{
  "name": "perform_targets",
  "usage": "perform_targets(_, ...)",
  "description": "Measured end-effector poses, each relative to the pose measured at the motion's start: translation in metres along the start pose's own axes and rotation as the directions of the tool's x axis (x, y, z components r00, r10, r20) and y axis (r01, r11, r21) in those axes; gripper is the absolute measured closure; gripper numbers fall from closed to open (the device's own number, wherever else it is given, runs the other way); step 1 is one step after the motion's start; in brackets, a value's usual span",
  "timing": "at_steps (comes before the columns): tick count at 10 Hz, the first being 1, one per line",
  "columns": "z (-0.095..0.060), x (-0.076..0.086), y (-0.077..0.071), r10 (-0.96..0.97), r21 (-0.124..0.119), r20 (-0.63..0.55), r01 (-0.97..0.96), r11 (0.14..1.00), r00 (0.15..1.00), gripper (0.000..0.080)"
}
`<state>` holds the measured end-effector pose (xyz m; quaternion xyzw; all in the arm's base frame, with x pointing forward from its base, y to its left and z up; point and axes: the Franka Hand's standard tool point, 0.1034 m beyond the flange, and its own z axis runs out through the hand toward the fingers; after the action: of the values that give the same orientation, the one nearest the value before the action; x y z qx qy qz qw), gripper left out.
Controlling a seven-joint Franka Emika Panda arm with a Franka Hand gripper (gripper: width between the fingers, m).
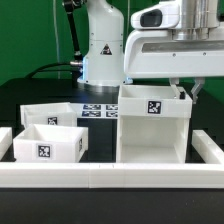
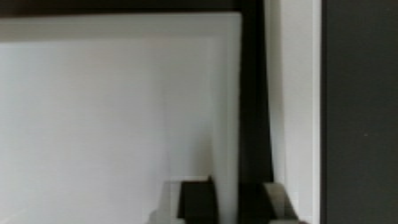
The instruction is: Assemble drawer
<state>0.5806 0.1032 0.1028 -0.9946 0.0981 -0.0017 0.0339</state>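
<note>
In the exterior view, the case [image 1: 152, 135] is standing on the black table [image 1: 30, 95] towards the exterior view's right. It is a tall white box showing an open front cavity, with a square black-and-white tag on its upper band. Two small open-topped white trays are sitting well apart from it on the exterior view's left. The front tray [image 1: 47, 145] and the rear tray [image 1: 52, 114] are lying close together, each showing a tag. The marker board [image 1: 99, 111] is lying behind them, and a low white border wall [image 1: 110, 177] is running along the front. The gripper [image 1: 184, 92] is hanging at the case's top right edge.

In the wrist view, two dark fingers [image 2: 196, 203] are showing beside a white case [image 2: 107, 110] wall. I cannot tell whether the gripper [image 2: 240, 205] is gripping or released.
</note>
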Motion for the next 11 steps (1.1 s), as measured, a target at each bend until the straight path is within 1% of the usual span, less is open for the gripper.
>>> perform_targets(2, 0.0001, -0.0009, -0.0018, 0.137, 0.007, 0.006, -0.137, 0.991, 0.991, 0.0762)
perform_targets(3, 0.0002, -0.0014, -0.0007, 0.242, 0.004, 0.014, -0.242, 0.970, 0.970, 0.0762)
perform_targets(4, 0.0000, 0.0009, 0.0015, 0.296, 0.011, 0.018, -0.296, 0.955, 0.955, 0.0762)
perform_targets(6, -0.0001, 0.0074, 0.0056, 0.465, 0.014, 0.018, -0.465, 0.885, 0.885, 0.0762)
perform_targets(7, -0.0001, 0.0072, 0.0040, 0.498, 0.017, 0.019, -0.498, 0.867, 0.867, 0.0762)
perform_targets(10, -0.0001, 0.0061, -0.0007, 0.648, 0.027, 0.038, -0.649, 0.761, 0.761, 0.0762)
perform_targets(11, 0.0002, 0.0082, 0.0050, 0.683, 0.032, 0.050, -0.685, 0.728, 0.729, 0.0762)
